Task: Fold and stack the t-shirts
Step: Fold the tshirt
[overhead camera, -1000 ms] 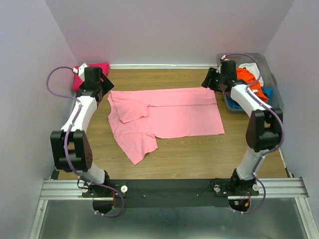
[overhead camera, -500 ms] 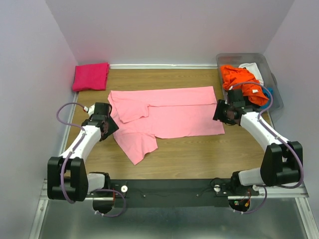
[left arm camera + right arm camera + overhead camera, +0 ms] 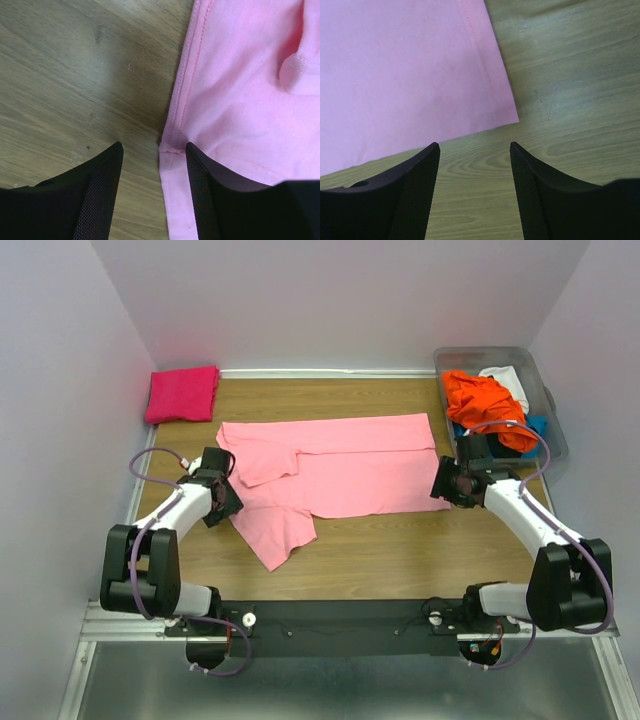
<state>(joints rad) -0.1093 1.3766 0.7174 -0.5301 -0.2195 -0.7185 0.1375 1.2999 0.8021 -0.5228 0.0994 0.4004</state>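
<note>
one shirt stacked, one half folded, more waiting in the bin

a magenta t-shirt lies folded into a neat rectangle at the far left corner of the table; it reads as the start of the stack. the light pink t-shirt lies flat across the middle of the table. its far edge is turned over on itself and one sleeve is tucked inward, while a flap near the left arm trails toward the near edge. i judge this shirt partly folded, with at least the crosswise folds and the move onto the stack left to do.

the left gripper sits low at the shirt's left edge, its jaws parted and straddling the stitched hem, with nothing clamped yet. the right gripper hovers just off the shirt's near right corner, jaws apart over bare wood, holding nothing. both look placed to take that near edge for the next fold.

at the far right a clear bin holds an orange t-shirt, a white one and a bit of blue cloth, all crumpled and unfolded. so the larger part of the job looks undone.
</note>
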